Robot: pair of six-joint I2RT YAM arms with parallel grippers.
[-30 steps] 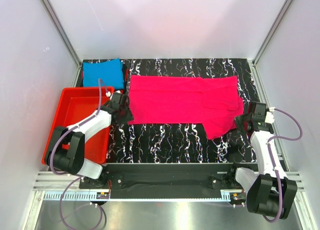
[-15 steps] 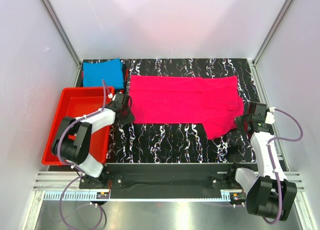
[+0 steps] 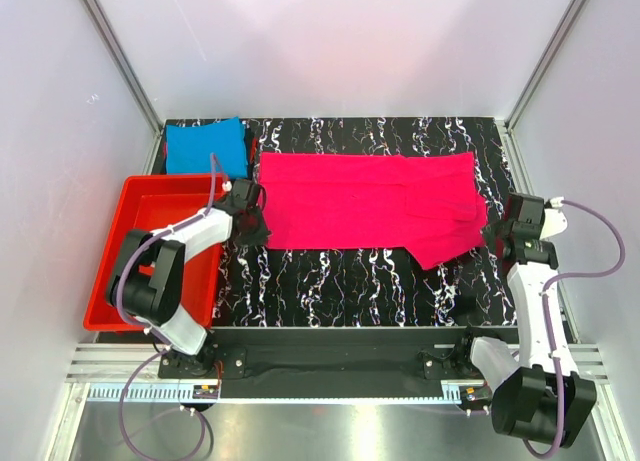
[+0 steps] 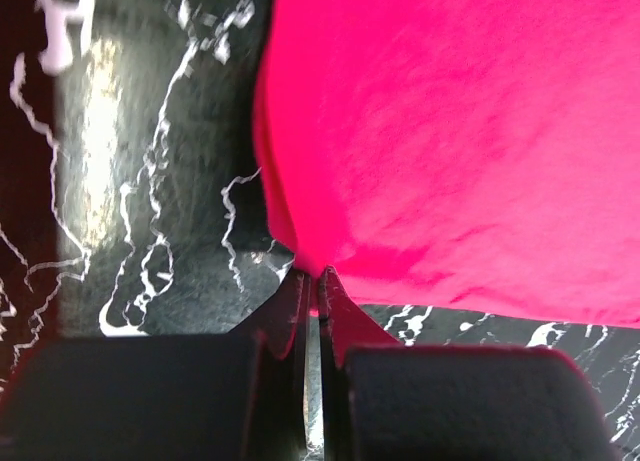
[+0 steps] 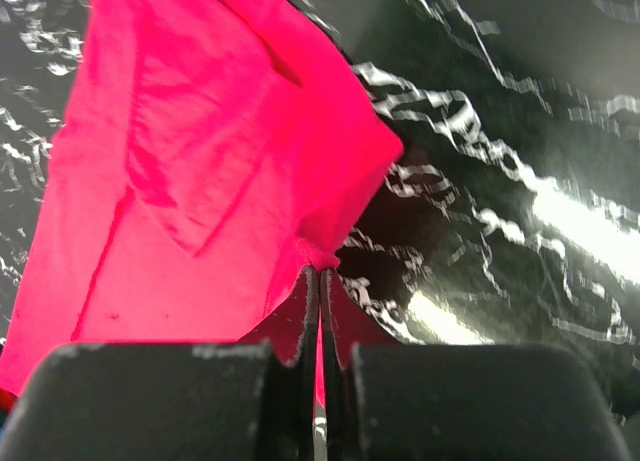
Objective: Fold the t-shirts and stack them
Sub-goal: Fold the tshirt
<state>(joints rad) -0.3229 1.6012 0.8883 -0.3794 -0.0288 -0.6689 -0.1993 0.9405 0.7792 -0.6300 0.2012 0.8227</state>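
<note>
overhead view: pink shirt (image 3: pixel 370 206) lies spread on the black marbled surface (image 3: pixel 340 281). left jaws sit at its near left corner and right jaws at its near right edge. the step in hand looks like folding the near edge over toward the far edge. to do it well, both arms should probably rise together to the same height, keep the cloth lightly taut between them, carry the edge level across, and lay it square on the far edge so no crease is dragged in. the shirt's long axis runs left to right across the middle of the surface. its right end is deeper, with a flap reaching toward the near side. i cannot tell which end holds the collar. blue shirt (image 3: pixel 206 146) sits folded at the far left corner, just behind the red tray (image 3: pixel 130 271).

left wrist view: left jaws are pinched closed on the very corner of the pink cloth (image 4: pixel 450 131). the bite is small, so an uneven pull could slip it free.

right wrist view: right jaws are closed on a point of the hem. the cloth (image 5: pixel 200 181) seems raised a little off the surface near the tips.
</note>
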